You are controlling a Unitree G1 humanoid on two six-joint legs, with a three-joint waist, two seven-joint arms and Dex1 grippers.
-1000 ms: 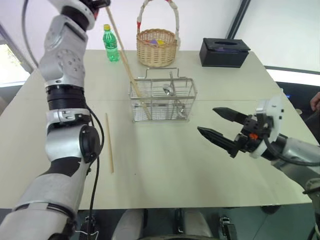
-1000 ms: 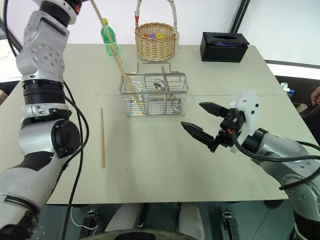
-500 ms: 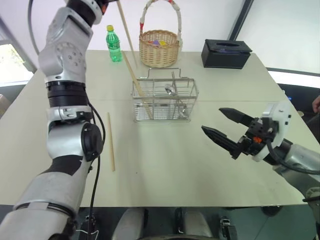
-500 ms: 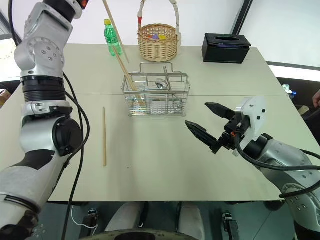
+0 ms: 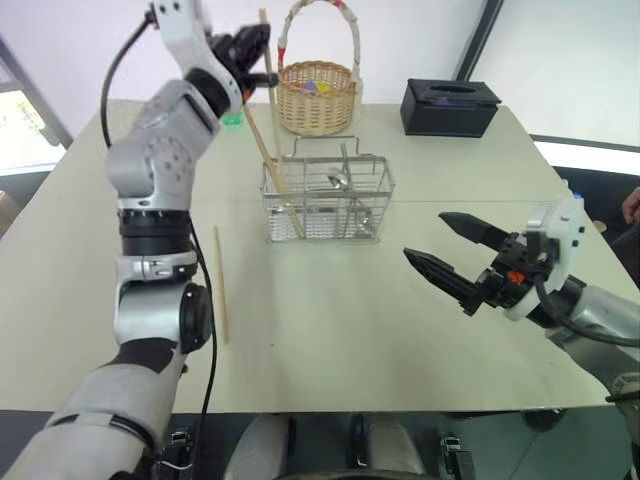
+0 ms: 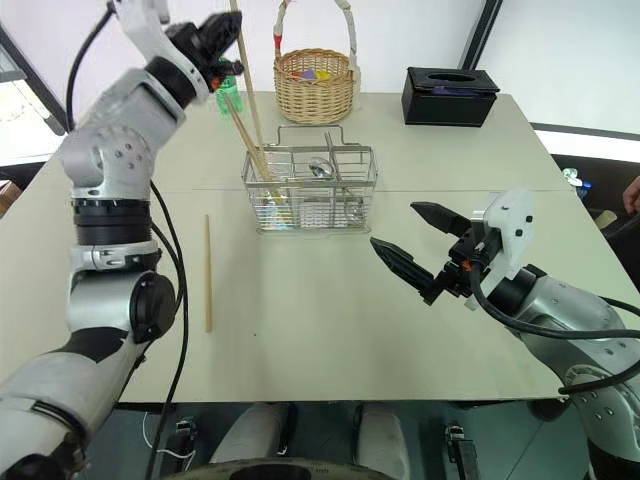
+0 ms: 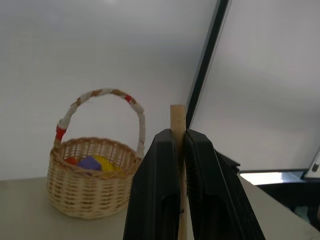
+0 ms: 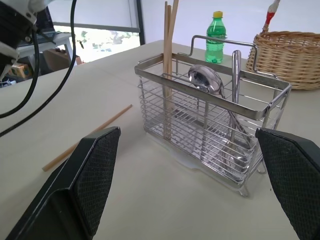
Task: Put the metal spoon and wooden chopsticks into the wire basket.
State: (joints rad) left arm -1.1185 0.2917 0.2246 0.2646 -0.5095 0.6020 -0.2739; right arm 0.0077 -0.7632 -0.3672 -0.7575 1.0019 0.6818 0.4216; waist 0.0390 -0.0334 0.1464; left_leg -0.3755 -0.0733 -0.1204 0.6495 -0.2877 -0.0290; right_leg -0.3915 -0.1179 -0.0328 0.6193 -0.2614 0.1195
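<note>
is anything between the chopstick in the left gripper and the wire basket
Nothing visible blocks it. The left gripper is shut on a wooden chopstick above the wire basket; its lower end already reaches into the basket's left compartment beside another chopstick.

Shiny silver wire-mesh basket (image 8: pixel 210 130), glossy metal spoon (image 8: pixel 206 80) inside, pale matt wooden chopsticks (image 8: pixel 168 65), rough woven wicker basket (image 5: pixel 316 95), smooth matt beige bench (image 5: pixel 330 330).

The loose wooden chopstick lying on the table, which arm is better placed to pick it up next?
Left. The right tool is open and empty, while the left tool is shut on another wooden chopstick over the silver wire basket. The loose light-tan chopstick lies on the robot's left, though.
</note>
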